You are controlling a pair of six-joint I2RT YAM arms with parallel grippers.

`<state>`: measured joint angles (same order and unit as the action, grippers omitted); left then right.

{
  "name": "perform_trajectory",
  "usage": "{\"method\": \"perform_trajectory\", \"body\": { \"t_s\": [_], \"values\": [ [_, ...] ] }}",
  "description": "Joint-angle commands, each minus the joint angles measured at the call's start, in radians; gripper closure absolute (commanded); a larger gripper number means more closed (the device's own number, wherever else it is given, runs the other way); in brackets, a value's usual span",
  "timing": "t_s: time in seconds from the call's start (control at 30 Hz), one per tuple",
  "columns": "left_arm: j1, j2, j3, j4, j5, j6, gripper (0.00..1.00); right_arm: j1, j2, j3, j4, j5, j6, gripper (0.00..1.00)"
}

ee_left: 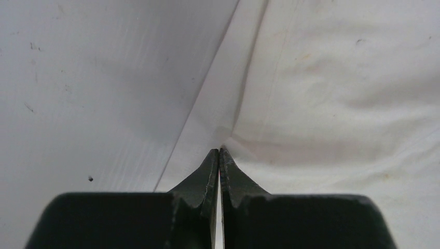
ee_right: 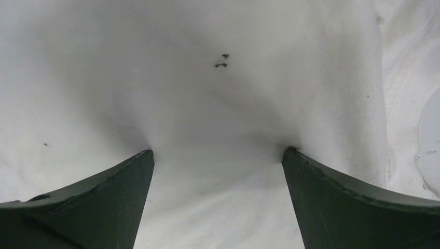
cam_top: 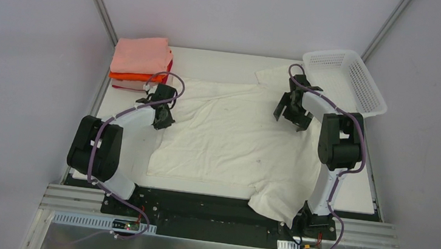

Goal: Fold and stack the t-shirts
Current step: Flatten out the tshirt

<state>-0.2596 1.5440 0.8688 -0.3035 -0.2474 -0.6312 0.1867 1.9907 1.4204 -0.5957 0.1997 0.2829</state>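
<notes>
Our left gripper (ee_left: 219, 151) is squeezed fully together right on the left edge of the cream-white t-shirt (cam_top: 235, 138). The cloth puckers at the tips, so we reckon it has a pinch of the hem. Our right gripper (ee_right: 218, 153) is spread as wide as it goes, with both tips pressed down into the shirt near its far right side and nothing held.

The shirt itself lies spread out across the middle of the desk (cam_top: 212, 59), with one corner bunched over the near edge by the right arm's base.

Handling-wise, it's light, floppy cotton with zero stiffness, so it'll sag and drag wherever we aren't holding it, and a thin pinch can slip out. Best bet in our view is grabbing at hems or seams, at two points along the same edge, so the fold comes over evenly.

Off at the far left corner sits the folded pile, a salmon-pink shirt (cam_top: 141, 54) on top of an orange shirt (cam_top: 137, 76). The lattice basket (cam_top: 344, 78) is at the far right.
</notes>
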Motion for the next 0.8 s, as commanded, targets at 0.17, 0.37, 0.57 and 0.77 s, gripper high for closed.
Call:
{"method": "perform_trajectory", "body": {
  "t_s": [0.17,0.37,0.57,0.77],
  "values": [
    [0.052,0.042,0.068,0.051,-0.105,0.064,1.00,-0.012,0.002,-0.030,-0.028,0.024,-0.027,0.00],
    [0.074,0.044,0.061,0.049,-0.129,0.054,1.00,-0.013,-0.001,-0.033,-0.029,0.016,-0.028,0.00],
    [0.096,0.073,0.088,0.033,-0.117,0.054,1.00,-0.013,-0.006,-0.037,-0.028,0.015,-0.032,0.00],
    [0.097,0.061,0.143,-0.085,-0.153,0.026,0.56,-0.012,-0.032,-0.023,-0.030,-0.022,-0.035,0.00]
  ]
}}
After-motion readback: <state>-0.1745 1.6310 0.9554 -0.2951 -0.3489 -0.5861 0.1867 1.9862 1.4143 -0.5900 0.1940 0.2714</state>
